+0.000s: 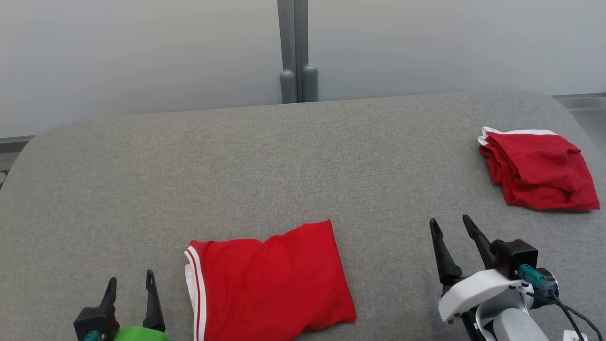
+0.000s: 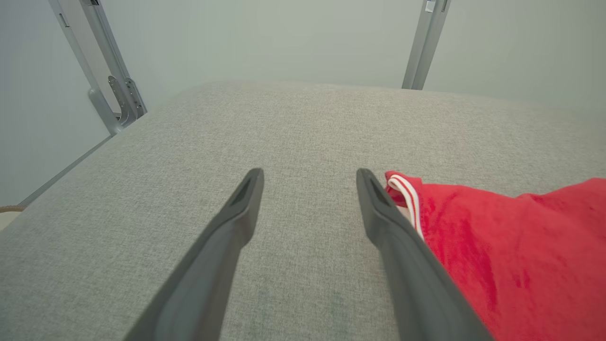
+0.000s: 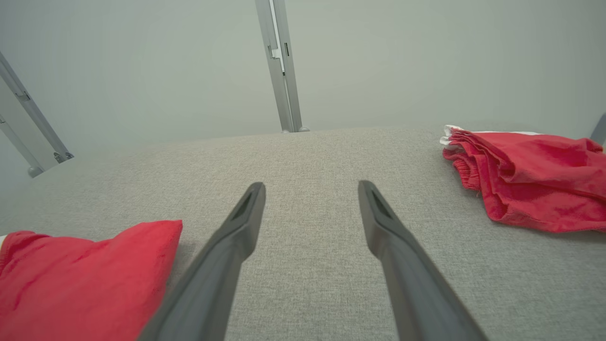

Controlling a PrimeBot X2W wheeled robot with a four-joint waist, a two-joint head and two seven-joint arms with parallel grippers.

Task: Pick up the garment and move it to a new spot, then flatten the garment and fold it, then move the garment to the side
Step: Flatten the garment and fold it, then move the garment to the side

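Left gripper: at 7 o'clock in the head view. Its two dark fingers are spread wide apart with nothing between them.
Right gripper: at 4 o'clock in the head view. Its fingers are spread wide too, and it holds nothing.
Red garment: lies folded on the table at 6 o'clock, between the two grippers and touching neither. White stripes run down its 9 o'clock edge.
Left wrist view: brings the striped edge up close, just beside one finger, at 3 o'clock.
Right wrist view: gives the plain red corner of the garment at 8 o'clock, and the other cloth at 2 o'clock.
Other red cloth: a rumpled pile with a white edge on its far side. It sits at 3 o'clock in the head view, near the table's edge and well apart from the garment.
Grey table: covered in grey fabric, with rounded far corners.
Grey post: stands at 12 o'clock behind the table, against a pale wall.
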